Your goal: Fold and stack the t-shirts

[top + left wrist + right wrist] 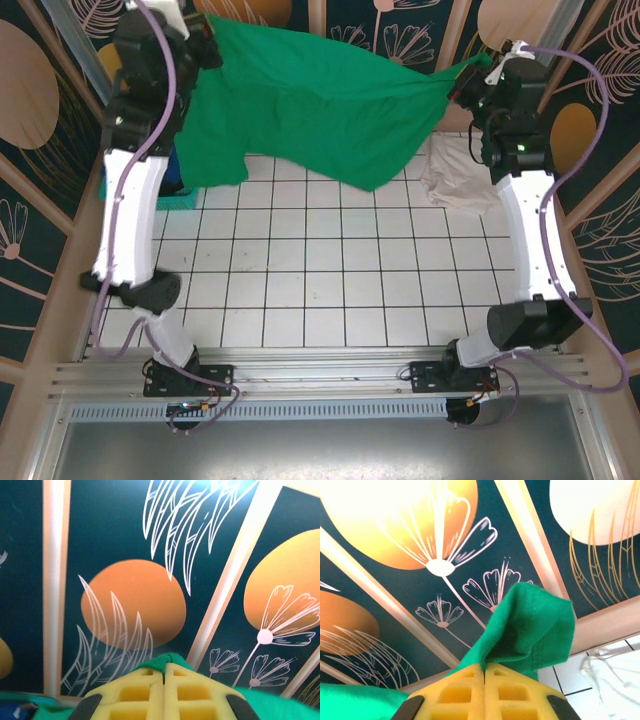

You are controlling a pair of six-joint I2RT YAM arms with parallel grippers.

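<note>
A large bright green t-shirt (310, 100) hangs stretched in the air across the far side of the table, held at both ends. My left gripper (205, 45) is shut on its left end; a ribbed green edge (167, 661) pokes out between the yellow fingers (137, 692). My right gripper (472, 85) is shut on the right end, where a hemmed green flap (530, 625) sticks up from the pinched yellow fingers (512, 692). A cream-white t-shirt (455, 175) lies crumpled on the tiles at the far right, also seen as white cloth (615, 675) below the right gripper.
A teal basket (175, 198) with something blue in it sits at the far left, partly behind the left arm. The white tiled table (320, 290) stretches toward the arm bases. Patterned dark wall panels (125, 555) close in the far side and both flanks.
</note>
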